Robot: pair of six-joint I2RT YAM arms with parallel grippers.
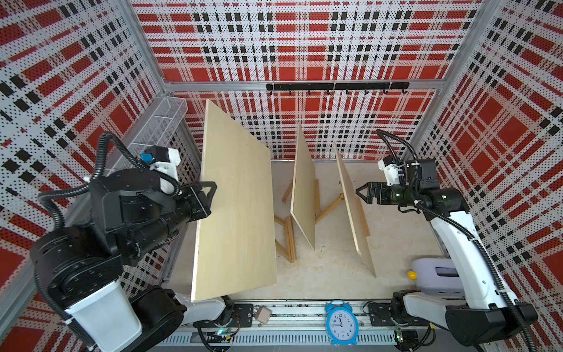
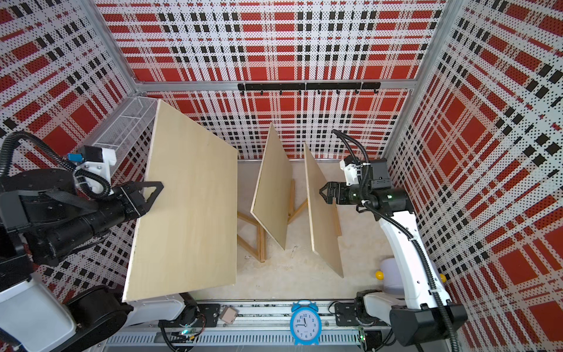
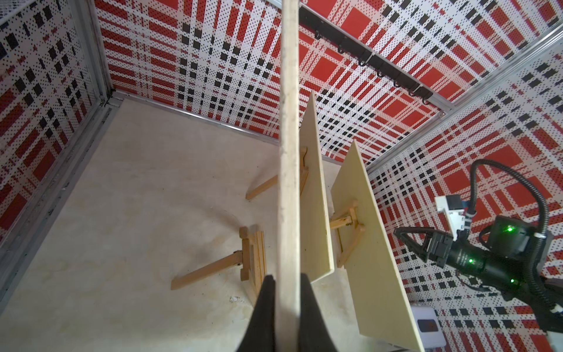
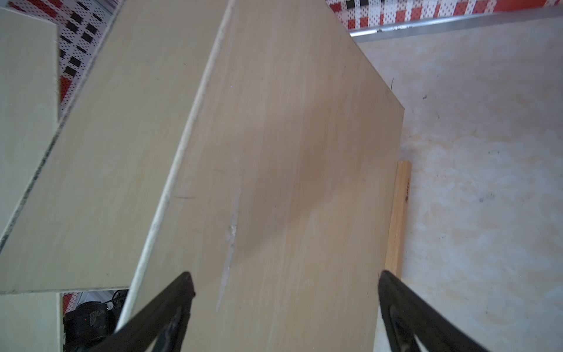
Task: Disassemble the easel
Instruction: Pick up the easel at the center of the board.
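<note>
**Right arm squaring up to an easel board**

In a top view, the right gripper (image 2: 324, 195) (jaws spread, empty) is facing the rightmost board (image 2: 321, 219) just to its left, leaning on its easel (image 2: 336, 219), long edge running upper centre to lower right. At frame left, the left gripper (image 1: 209, 189) is pinching a raised board (image 1: 234, 207).

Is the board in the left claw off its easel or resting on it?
Off. The left claw grips the board, held raised; a bare easel sits on the table.
</note>
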